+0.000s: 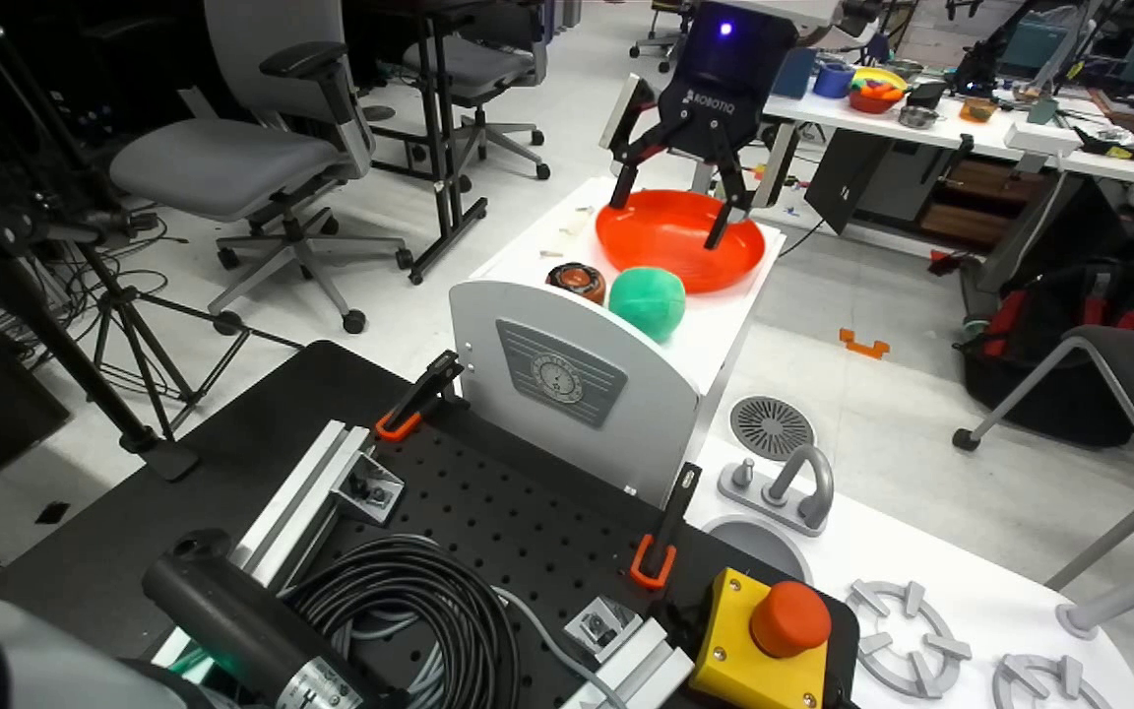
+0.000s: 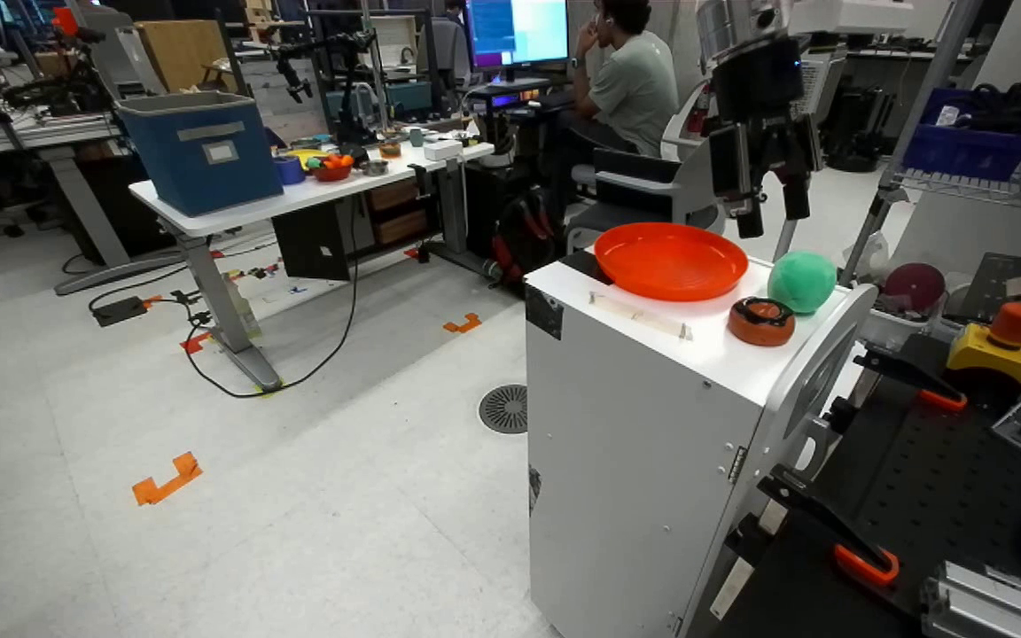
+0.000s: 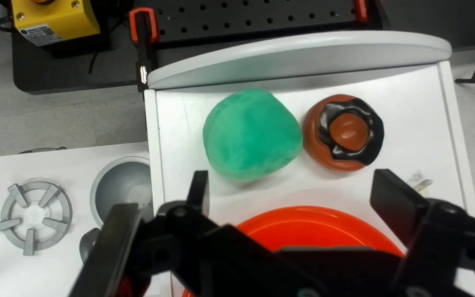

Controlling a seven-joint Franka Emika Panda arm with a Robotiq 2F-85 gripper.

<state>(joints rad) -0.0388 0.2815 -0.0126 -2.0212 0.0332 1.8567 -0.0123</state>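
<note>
The end effector (image 2: 774, 213) hangs empty above the white cabinet (image 2: 643, 461), its 2 fingers (image 2: 796, 197) spread wide. Nearest beneath it, the red plate (image 2: 670, 261) lies flat, open side up; being round, it has no long axis. Off to the end effector's side, toward the raised grey panel (image 3: 303, 62), the green ball (image 3: 252, 134) and brown toy (image 3: 349, 130) sit next to each other, perhaps touching; the panel probably stops them rolling off. The ball's blunt corner points at the toy, whose black ring (image 3: 374, 132) faces up.
</note>
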